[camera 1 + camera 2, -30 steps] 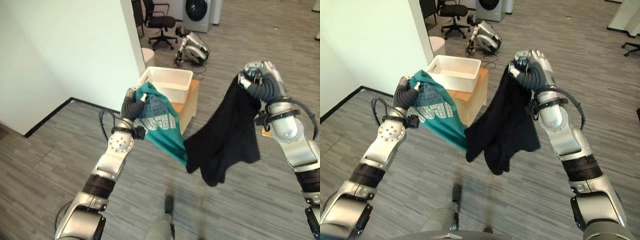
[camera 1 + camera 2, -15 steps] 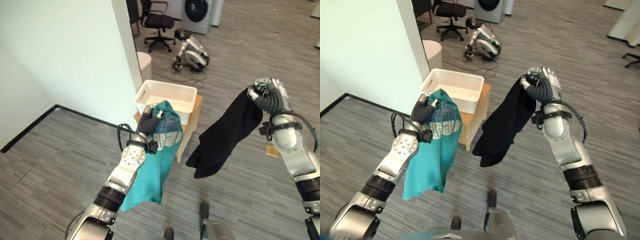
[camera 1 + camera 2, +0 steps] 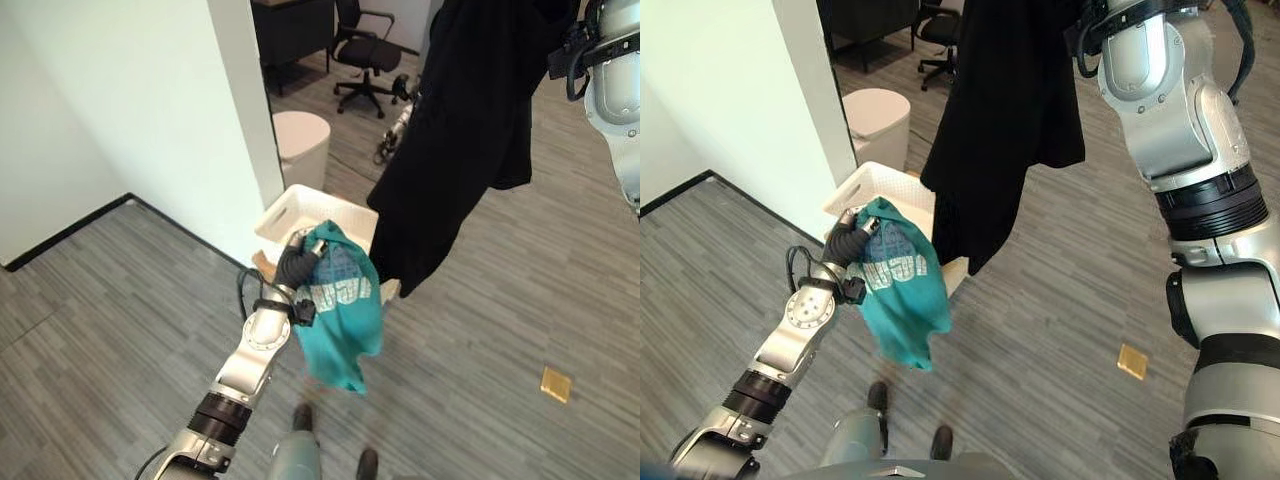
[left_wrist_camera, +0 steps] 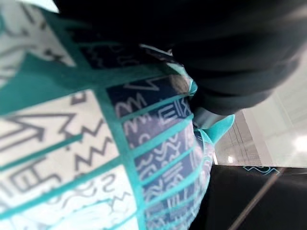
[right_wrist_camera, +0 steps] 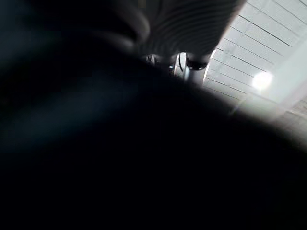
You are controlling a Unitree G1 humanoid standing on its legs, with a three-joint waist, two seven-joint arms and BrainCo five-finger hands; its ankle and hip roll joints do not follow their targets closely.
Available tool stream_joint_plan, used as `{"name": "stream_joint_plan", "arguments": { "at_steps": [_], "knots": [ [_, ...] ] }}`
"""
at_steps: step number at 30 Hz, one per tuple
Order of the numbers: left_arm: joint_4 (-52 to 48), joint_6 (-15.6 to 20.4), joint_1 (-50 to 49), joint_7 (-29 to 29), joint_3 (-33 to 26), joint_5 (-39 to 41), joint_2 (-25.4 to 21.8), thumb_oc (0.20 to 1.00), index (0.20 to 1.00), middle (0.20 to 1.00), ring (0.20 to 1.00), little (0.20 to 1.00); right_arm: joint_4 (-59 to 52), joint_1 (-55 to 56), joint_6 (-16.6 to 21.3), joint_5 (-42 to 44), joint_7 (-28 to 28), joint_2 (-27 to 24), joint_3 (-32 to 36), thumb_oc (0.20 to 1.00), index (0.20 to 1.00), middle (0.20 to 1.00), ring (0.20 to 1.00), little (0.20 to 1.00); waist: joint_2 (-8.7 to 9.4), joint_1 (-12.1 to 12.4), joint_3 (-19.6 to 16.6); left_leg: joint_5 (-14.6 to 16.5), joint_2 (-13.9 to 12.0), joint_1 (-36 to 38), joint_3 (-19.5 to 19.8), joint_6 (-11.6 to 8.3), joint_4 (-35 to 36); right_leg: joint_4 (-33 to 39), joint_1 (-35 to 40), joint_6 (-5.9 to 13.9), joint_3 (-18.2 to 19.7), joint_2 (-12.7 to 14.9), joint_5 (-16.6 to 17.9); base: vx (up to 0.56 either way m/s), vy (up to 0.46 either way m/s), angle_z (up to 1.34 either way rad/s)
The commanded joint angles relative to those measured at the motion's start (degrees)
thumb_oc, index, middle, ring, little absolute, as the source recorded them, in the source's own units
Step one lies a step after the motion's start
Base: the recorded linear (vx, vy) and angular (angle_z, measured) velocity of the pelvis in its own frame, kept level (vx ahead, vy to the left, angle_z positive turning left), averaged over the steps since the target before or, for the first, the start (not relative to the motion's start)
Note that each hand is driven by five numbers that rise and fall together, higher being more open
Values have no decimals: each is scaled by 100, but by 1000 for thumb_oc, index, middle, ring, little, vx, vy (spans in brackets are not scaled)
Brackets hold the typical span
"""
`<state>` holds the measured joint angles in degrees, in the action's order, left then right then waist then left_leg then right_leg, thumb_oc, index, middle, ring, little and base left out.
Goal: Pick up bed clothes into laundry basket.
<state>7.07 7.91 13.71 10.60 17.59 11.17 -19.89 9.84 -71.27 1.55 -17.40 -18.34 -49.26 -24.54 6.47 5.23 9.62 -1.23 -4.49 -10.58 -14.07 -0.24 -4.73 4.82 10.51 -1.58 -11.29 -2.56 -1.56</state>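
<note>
Evidently both arms were carrying laundry toward the white laundry basket (image 3: 300,205), which sat on a low wooden stand by the corner of the white wall (image 3: 130,100). The left hand (image 3: 296,264) was curled round the gathered top of a teal printed T-shirt (image 3: 342,310), so the shirt hung free beside the basket's near rim, probably bunched that way to keep it clear of the grey plank floor (image 3: 100,300). The right arm was raised high (the hand itself was past the top edge of the head views), and a black garment (image 3: 1005,110) draped down from it, its lowest corner dangling just in front of the basket. Holding it that high looked like a way to let its long cloth clear the rim before lowering.

The head views gave the layout: basket, a round white bin (image 3: 301,145) behind it, an office chair (image 3: 368,55) farther back. The left wrist view showed instead the shirt's print close up. In the right wrist view, black cloth (image 5: 120,158) covered nearly everything below the ribbed cover, so I could not tell how the right fingers were set.
</note>
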Motion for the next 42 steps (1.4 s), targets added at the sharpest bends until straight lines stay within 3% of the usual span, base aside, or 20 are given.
{"name": "stream_joint_plan", "arguments": {
  "at_steps": [1,2,3,4,8,11,14,21,29,42],
  "knots": [
    [-253,302,-204,-76,182,260,-65,200,200,200,200,200,173,-235,-49,101,-210,-190,291,200,200,200,200,200,-86,246,-356,-476,106,853,245,-80,669,-2071,-566,1123,146,667,42,132,48,-6],
    [-250,307,-214,-74,185,258,-76,200,200,200,200,200,153,-203,-55,96,-207,-182,316,200,200,200,200,200,-68,243,-366,-492,128,857,244,-61,699,-2186,-631,1149,157,695,4,147,48,-3],
    [-206,276,-311,-67,167,173,-124,200,200,200,200,200,142,-7,-61,114,-246,-122,518,200,200,200,200,200,-151,142,-285,-444,109,1095,434,-12,861,-2889,-1099,1261,365,698,265,143,22,26],
    [-209,285,-399,-79,144,154,-165,200,200,200,200,200,168,53,-86,78,-250,-187,571,200,200,200,200,200,-136,131,-273,-410,119,1127,504,-16,881,-2923,-1198,1251,434,733,248,207,-16,55],
    [-245,310,-797,-191,24,287,-261,200,200,200,200,200,592,233,-154,221,-350,-568,633,200,200,200,200,200,-45,117,-284,-276,199,1191,858,-83,953,-1837,-1321,1015,771,776,-1,158,-105,73],
    [-203,332,-1052,-245,-163,479,-353,200,200,200,200,200,734,344,-193,268,-320,-951,570,200,200,200,200,200,49,117,-316,-111,194,1278,1080,-135,954,-1007,-1254,1056,1010,867,183,148,-148,90],
    [-197,318,-1485,-370,-360,576,-291,200,200,200,200,200,915,549,-207,135,-202,-962,533,200,200,200,200,200,157,229,-474,-14,239,1349,1136,-145,968,-662,-955,1077,910,981,340,151,-81,61],
    [-167,327,-1891,-336,-580,795,-246,200,200,200,200,200,1437,506,-247,219,-255,-853,400,200,200,200,200,200,161,433,-556,-5,234,1331,1246,-207,973,-376,-692,1058,638,1006,365,96,-30,12],
    [35,318,-1919,-266,-561,818,-277,200,200,200,200,200,1822,-528,-233,448,-451,-670,-156,200,200,200,200,200,270,687,-554,-62,213,1148,1444,-307,973,-124,-540,1047,342,995,355,57,-13,13],
    [162,281,-1862,-118,-844,834,-422,200,200,200,200,200,2396,-1973,-815,-385,-491,-895,-1138,200,200,200,200,200,376,834,-608,-32,265,1108,1726,-310,973,-248,-470,1027,168,992,249,42,-2,17]
  ]
}}
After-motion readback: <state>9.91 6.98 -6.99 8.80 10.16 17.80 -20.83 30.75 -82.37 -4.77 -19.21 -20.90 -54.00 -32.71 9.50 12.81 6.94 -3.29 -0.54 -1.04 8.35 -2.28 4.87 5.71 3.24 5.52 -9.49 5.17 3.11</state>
